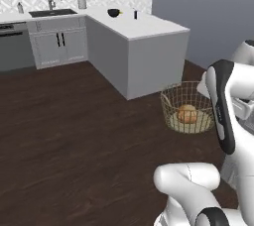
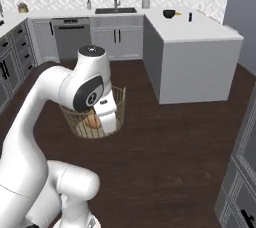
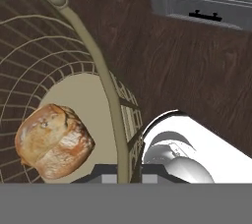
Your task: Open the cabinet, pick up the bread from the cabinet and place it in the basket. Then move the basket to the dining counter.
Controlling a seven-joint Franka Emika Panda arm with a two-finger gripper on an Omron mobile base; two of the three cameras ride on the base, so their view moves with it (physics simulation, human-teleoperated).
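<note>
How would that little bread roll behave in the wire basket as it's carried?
The bread lies loose on the basket's pale base, so it may roll a bit. The high mesh walls should keep it in. It looks light.

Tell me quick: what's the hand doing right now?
Hand: closed on the rim of the basket, which is lifted off the floor; the bread sits inside.
</note>
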